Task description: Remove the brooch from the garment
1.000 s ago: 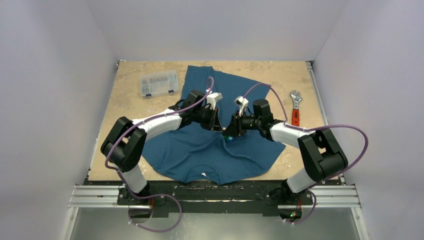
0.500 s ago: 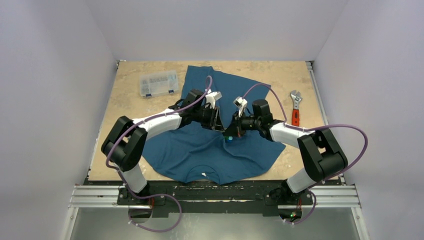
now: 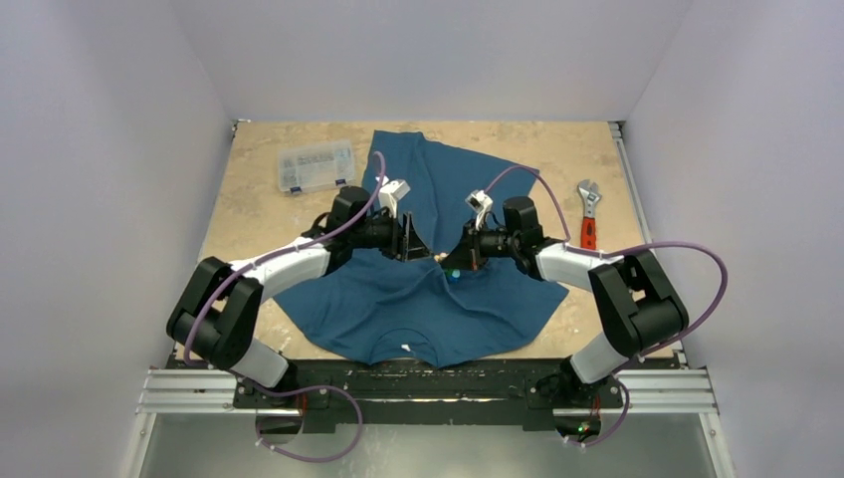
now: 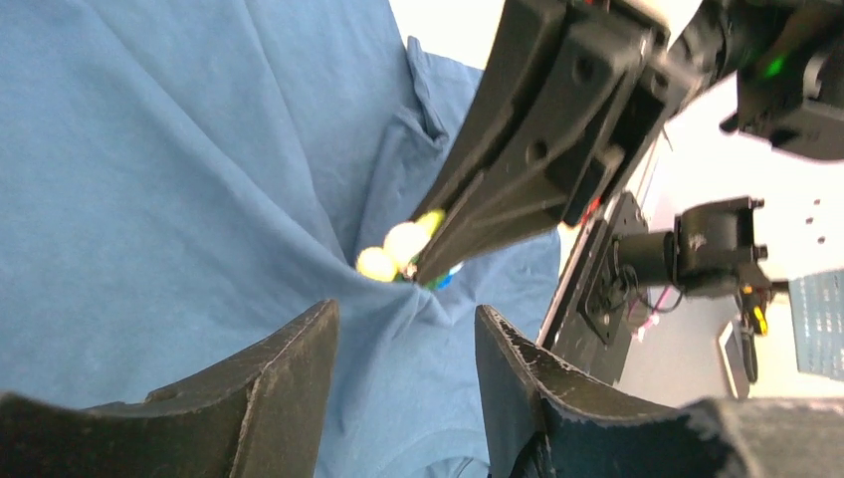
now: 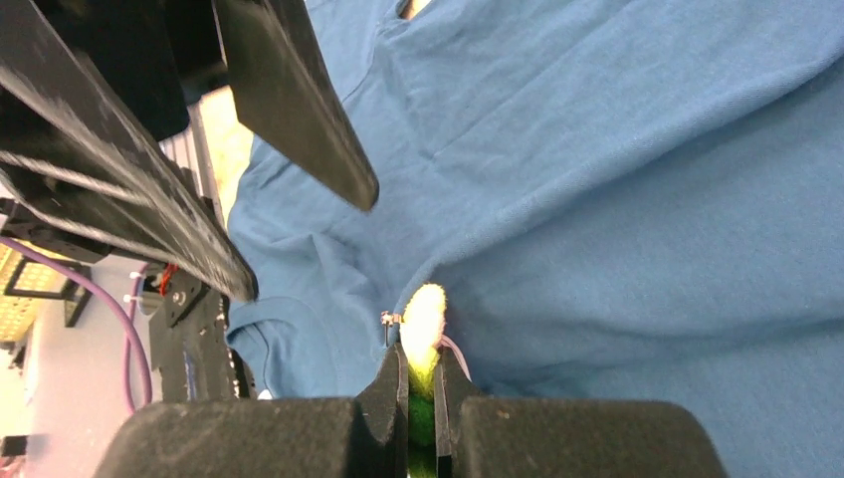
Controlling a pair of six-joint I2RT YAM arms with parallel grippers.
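The teal garment (image 3: 398, 299) lies spread on the table, pulled up into a peak at its middle. The brooch (image 5: 423, 317), yellow and green from this side, sits at that peak, still against the cloth. My right gripper (image 5: 420, 376) is shut on the brooch, with the metal pin showing beside it. In the left wrist view the brooch (image 4: 393, 254) shows as bright yellow petals at the tip of the right gripper (image 4: 438, 261). My left gripper (image 4: 403, 334) is open just short of it, over the garment (image 4: 149, 149), holding nothing. From above, the left gripper (image 3: 416, 244) and right gripper (image 3: 450, 267) face each other closely.
A clear plastic organiser box (image 3: 316, 166) sits at the back left of the table. A red-handled wrench (image 3: 588, 214) lies at the right, beside the garment's edge. The left gripper's fingers (image 5: 299, 110) loom at the upper left of the right wrist view.
My left gripper has opened, let go of the cloth and drawn back to the left. My right gripper has shut on the brooch and stays there.
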